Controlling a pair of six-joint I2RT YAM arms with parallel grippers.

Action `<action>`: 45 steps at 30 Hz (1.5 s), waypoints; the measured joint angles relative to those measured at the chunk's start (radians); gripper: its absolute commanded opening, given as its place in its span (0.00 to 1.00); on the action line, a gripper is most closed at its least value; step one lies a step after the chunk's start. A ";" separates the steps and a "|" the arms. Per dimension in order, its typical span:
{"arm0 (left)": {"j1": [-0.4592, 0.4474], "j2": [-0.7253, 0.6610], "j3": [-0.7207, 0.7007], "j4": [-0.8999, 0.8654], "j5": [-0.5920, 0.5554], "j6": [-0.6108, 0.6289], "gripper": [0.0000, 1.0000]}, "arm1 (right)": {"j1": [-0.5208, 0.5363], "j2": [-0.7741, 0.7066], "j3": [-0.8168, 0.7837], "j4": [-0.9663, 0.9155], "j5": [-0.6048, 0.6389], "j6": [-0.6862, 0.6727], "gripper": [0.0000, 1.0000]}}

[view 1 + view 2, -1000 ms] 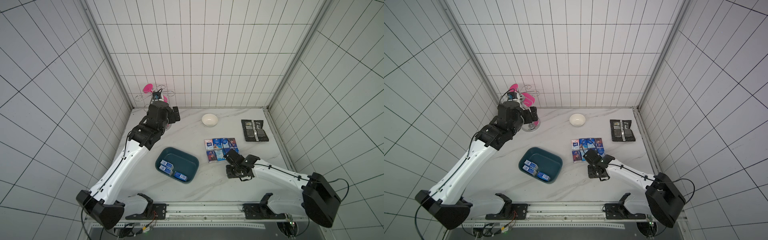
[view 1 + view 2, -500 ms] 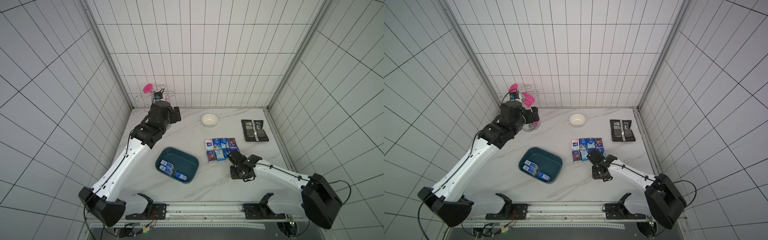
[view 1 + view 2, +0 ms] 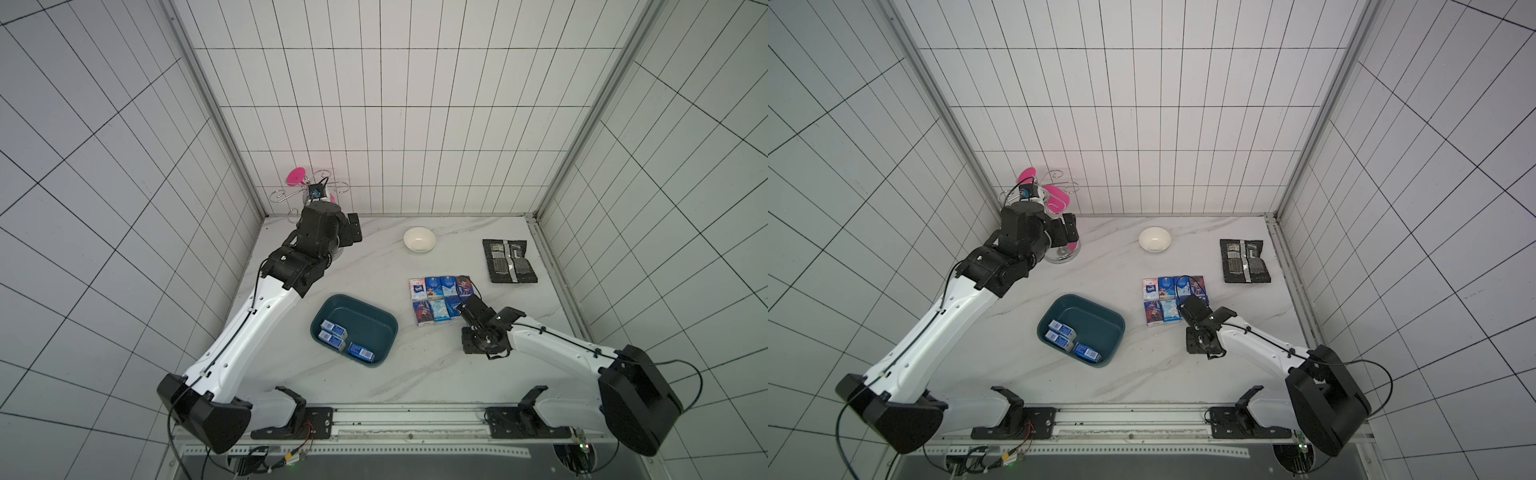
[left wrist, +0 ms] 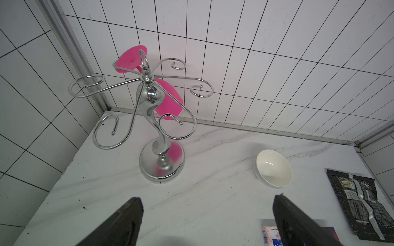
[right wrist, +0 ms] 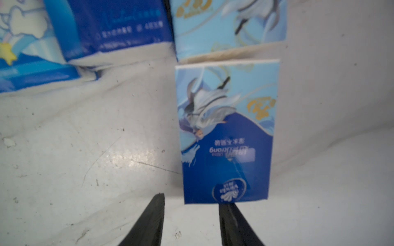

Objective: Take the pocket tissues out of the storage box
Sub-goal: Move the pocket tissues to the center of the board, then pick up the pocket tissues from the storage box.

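The dark teal storage box (image 3: 365, 312) (image 3: 1096, 313) sits at mid-table with three blue pocket tissues (image 3: 333, 329) (image 3: 1061, 329) along its near-left side. Several more packs (image 3: 432, 287) (image 3: 1165, 287) lie in two rows on the marble to its right. My right gripper (image 3: 462, 306) (image 5: 191, 199) is low at the right end of the nearer row. It is open with nothing between its fingers, and a blue pack (image 5: 226, 132) lies flat just past the fingertips. My left gripper (image 3: 355, 228) (image 4: 207, 198) hovers open and empty at the back left.
A chrome stand (image 4: 160, 127) (image 3: 307, 195) holding a pink glass rises under the left gripper in the back-left corner. A white bowl (image 3: 419, 240) (image 4: 274, 168) and a black foil packet (image 3: 509, 261) (image 4: 360, 202) lie toward the back right. Tiled walls close three sides.
My right gripper has shifted a little to the right along the nearer row of packs. The left arm has swung slightly but its gripper stays by the stand.
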 measured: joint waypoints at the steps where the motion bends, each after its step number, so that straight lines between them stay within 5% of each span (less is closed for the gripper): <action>1: 0.000 0.000 0.000 0.000 0.000 0.000 0.98 | -0.001 0.000 0.000 0.000 0.000 0.000 0.46; 11: 0.000 0.000 0.000 0.000 0.000 0.000 0.98 | 0.016 -0.044 0.029 -0.083 -0.006 -0.030 0.46; 18: 0.000 0.000 0.000 -0.001 0.000 0.000 0.98 | 0.171 -0.032 0.195 -0.104 -0.048 -0.065 0.46; 30: 0.022 0.005 0.000 -0.011 0.003 0.000 0.99 | 0.360 0.311 0.618 -0.009 -0.219 -0.314 0.46; 45: 0.082 0.005 0.000 -0.039 0.016 0.000 0.98 | 0.479 0.535 0.763 0.004 -0.369 -0.430 0.46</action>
